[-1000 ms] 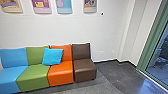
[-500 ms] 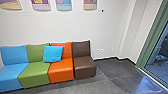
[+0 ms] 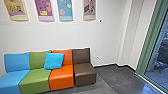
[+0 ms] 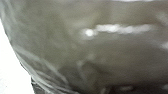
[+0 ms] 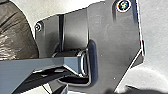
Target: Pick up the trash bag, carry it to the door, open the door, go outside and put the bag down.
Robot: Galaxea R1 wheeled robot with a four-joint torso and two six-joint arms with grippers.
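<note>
The bag, brown and glossy, looms close to the left wrist camera, light streaking across its creased plastic. In the right wrist view its rounded, wrinkled side appears beside the robot's dark plate and jointed bar. Whether either gripper is open or closed cannot be told, nor can what carries the bag.

In the head view, four armless seats line a white wall from the lower left to the lower center of the frame: blue, green, orange and brown. A bright blue pillow leans at a tilt where the green and orange backs meet. Above, four colorful posters hang in a row along the upper left and top center, with a small black spot on the wall near the last one.

Gray carpet meets dark, shiny floor at the lower right. At the right edge stands tall glass in a green frame, pale paving visible beyond it.
</note>
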